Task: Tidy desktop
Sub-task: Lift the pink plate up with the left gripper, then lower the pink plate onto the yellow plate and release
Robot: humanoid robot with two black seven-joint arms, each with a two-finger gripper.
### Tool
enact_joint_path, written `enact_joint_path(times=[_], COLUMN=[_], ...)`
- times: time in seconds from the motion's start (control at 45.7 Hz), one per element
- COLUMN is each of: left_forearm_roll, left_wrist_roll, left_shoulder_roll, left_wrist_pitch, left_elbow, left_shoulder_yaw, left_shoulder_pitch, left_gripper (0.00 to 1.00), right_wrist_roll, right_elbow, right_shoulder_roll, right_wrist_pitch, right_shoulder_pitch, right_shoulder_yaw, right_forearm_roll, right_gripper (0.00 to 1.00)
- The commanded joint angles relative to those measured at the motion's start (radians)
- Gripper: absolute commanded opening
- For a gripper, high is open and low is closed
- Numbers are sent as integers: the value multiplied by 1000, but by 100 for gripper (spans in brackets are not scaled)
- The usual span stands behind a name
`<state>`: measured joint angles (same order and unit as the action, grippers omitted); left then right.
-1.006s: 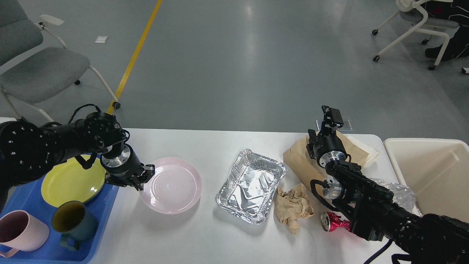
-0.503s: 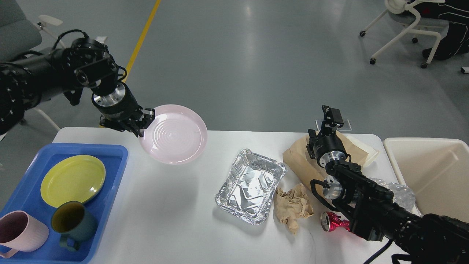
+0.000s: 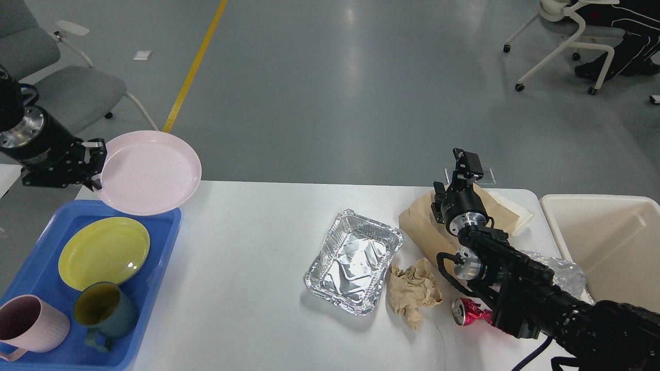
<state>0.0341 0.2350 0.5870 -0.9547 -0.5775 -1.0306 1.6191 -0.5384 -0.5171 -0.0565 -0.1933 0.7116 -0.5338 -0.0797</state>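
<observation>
Head view shows the left gripper (image 3: pixel 95 167) clamped on the rim of a pink plate (image 3: pixel 149 171), held in the air. Below it lies the blue tray (image 3: pixel 160 242) on the desktop (image 3: pixel 247 288). The right gripper (image 3: pixel 464 162) points forward; its opening cannot be told.

A pale pink round plate (image 3: pixel 149 172) shows faint concentric rings. The blue plastic tray (image 3: pixel 157 242) carries a yellow-green round plate (image 3: pixel 103 252), a dark teal mug (image 3: pixel 105 314) with an olive inside, and a pale pink mug (image 3: pixel 31 324). The white table (image 3: pixel 247 288) bears a shiny silver foil tray (image 3: pixel 353 260), crumpled tan paper (image 3: pixel 412 291), a crushed magenta can (image 3: pixel 469 312) and a brown paper bag (image 3: pixel 420 226). The rectangular bin (image 3: pixel 608 242) is cream.
</observation>
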Motion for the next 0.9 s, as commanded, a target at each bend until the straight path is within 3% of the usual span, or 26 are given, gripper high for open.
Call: enact_joint_path(times=[0.0, 0.219, 0.328, 0.875], left_forearm_roll=[3, 3, 3, 3], left_wrist_roll=[1, 0, 1, 1], left_shoulder_roll=[40, 37, -19, -72], left_wrist_pitch=[76, 119, 140, 152], left_elbow=[18, 226, 350, 419], left_shoulder_yaw=[66, 101, 132, 135], left_shoulder_pitch=[-139, -321, -418, -533], left_gripper=[0, 0, 0, 0], right_wrist_roll=[0, 0, 0, 0], right_elbow=[0, 0, 0, 0], right_shoulder_roll=[0, 0, 1, 0], right_wrist_pitch=[0, 0, 0, 0], right_shoulder_pitch=[0, 0, 0, 0], right_shoulder_yaw=[0, 0, 0, 0], right_forearm_roll=[0, 0, 0, 0], right_gripper=[100, 100, 100, 100])
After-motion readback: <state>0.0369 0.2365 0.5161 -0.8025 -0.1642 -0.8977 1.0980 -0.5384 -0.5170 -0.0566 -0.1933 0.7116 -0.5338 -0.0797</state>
